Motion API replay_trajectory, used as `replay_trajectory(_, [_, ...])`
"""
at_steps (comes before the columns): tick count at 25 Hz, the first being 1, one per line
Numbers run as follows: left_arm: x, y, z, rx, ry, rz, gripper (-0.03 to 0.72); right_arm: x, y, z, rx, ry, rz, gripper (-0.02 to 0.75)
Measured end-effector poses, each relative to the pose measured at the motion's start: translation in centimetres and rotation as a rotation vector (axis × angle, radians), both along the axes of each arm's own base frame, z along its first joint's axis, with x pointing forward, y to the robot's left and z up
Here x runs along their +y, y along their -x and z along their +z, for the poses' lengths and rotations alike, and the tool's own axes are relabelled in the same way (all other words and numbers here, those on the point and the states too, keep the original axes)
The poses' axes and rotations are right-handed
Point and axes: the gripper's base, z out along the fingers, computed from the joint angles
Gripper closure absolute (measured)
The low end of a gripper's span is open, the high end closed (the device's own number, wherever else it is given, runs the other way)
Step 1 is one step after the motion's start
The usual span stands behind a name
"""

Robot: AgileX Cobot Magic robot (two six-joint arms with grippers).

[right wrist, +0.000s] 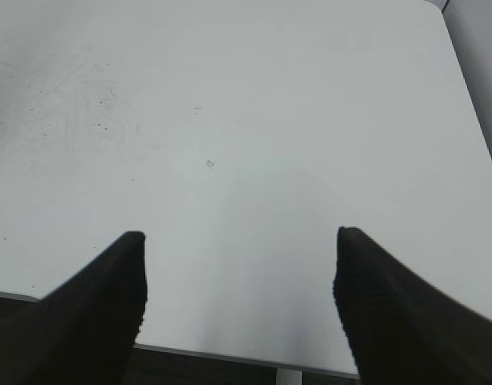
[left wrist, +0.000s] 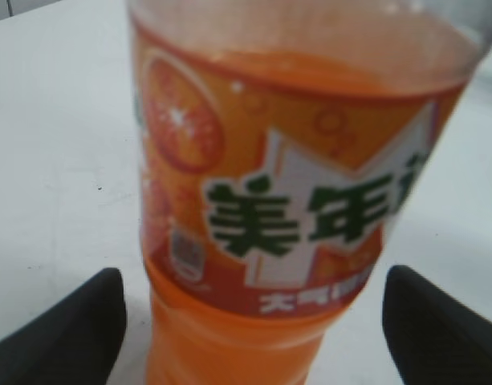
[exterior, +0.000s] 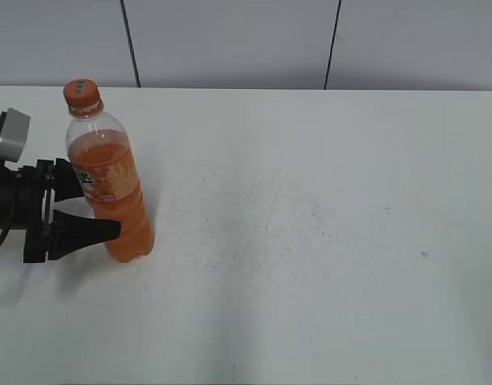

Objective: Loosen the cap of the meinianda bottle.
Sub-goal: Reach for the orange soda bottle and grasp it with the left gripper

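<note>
Left gripper (exterior: pixel 101 210) sitting open around meinianda bottle (exterior: pixel 111 191), fingers not visibly touching; cap (exterior: pixel 81 92) sitting on; right gripper (right wrist: pixel 239 293) hanging open, empty, over white table (right wrist: pixel 254 120)

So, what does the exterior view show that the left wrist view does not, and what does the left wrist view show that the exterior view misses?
Only the exterior view shows the cap on top of the upright meinianda bottle, the bottle's whole height, and most of the white table.

Only the left wrist view shows the label up close, with its green characters and orange-slice picture.

Both show the left gripper with open jaws on either side of the bottle's lower body, not yet closed on it.
</note>
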Motion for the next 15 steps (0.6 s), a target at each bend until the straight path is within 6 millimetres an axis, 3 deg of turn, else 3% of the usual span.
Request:
replay_trajectory(5, [0.0,-1.3,-1.0,-0.006,-0.016,-0.045,0.099,0.0,0.0,0.0,0.000,0.000,0.000,0.190])
replay_trajectory(15, [-1.5,-2.0,-0.6,-0.047,-0.033,-0.124,0.102,0.0,0.0,0.0,0.000,0.000,0.000,0.190])
